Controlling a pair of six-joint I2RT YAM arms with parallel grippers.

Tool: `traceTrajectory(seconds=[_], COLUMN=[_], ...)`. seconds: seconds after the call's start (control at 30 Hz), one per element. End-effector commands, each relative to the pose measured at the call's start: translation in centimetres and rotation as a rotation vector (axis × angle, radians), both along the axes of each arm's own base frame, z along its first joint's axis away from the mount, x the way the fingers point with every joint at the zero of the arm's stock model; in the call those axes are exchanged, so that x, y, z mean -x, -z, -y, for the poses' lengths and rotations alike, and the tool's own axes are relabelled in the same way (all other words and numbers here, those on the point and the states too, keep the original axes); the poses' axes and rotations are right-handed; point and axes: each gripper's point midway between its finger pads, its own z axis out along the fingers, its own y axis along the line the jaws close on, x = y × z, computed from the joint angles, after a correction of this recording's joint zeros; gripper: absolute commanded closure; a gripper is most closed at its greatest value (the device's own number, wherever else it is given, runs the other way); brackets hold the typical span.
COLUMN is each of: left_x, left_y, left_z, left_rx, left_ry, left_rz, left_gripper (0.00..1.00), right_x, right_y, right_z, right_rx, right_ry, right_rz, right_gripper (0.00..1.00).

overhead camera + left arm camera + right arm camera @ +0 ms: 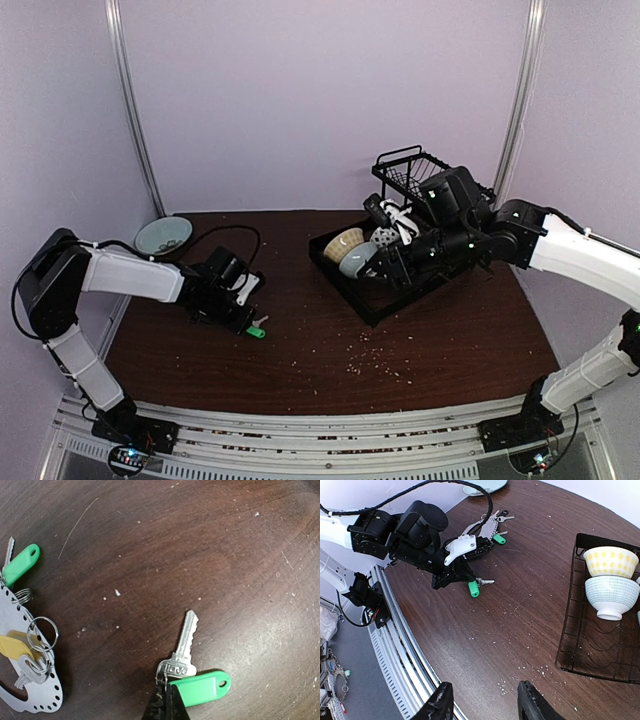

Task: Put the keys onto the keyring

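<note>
Over by the left edge of the table (pixel 450 340), my left gripper (pixel 165 700) is pinched fully closed. The tips sit right at the little split ring of a silver key (pixel 184 642) with a green tag (pixel 200 687), lying flat on the wood. Can't tell if I've actually caught it. Just beside it is the keyring (pixel 42 692), grey with holes along its rim, with a yellow-tagged key (pixel 12 646) and another green-tagged key (pixel 20 565). My right gripper (pixel 485 705) hangs open and empty near the black tray (pixel 567 625).
</note>
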Motion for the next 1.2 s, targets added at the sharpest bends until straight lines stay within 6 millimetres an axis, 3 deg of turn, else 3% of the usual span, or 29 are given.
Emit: traceTrajectory(seconds=[0.0,0.07,0.2,0.5,0.63,0.83,0.9,1.0,1.17], left_x=[-0.6,-0.5,1.6,9.5,12.7,15.1,15.4,16.0,16.5], left_y=[-2.9,-6.0,-12.4,-24.6,-29.4,-32.0,-32.3,-33.1,-33.7], left_z=[1.0,2.2,6.1,12.5,13.8,14.6,14.7,14.7,14.7], left_rx=[0.021,0.072,0.184,0.479,0.603,0.669,0.681,0.705,0.729], left_ry=[0.017,0.053,0.195,0.537,0.637,0.724,0.734,0.75,0.759], left_rz=[0.103,0.177,0.31,0.529,0.644,0.694,0.697,0.723,0.754], left_gripper=[1.0,1.0,1.0,1.0,1.0,1.0,1.0,1.0,1.0], right_x=[0.0,0.1,0.8,4.5,5.8,8.0,8.5,8.7,8.7], right_y=[-1.0,-1.6,-2.8,-8.7,-9.2,-8.9,-8.7,-8.2,-8.0], right_z=[0.0,0.0,-0.9,-4.5,-5.4,-6.1,-6.2,-6.5,-7.1], right_rx=[-0.031,-0.049,-0.12,-0.507,-0.592,-0.569,-0.572,-0.553,-0.55], right_ry=[-0.006,-0.012,-0.078,-0.378,-0.452,-0.581,-0.609,-0.612,-0.612], right_rz=[0.015,0.029,0.055,0.196,0.255,0.345,0.348,0.361,0.362], right_gripper=[0.54,0.54,0.54,0.6,0.66,0.71,0.63,0.61,0.75])
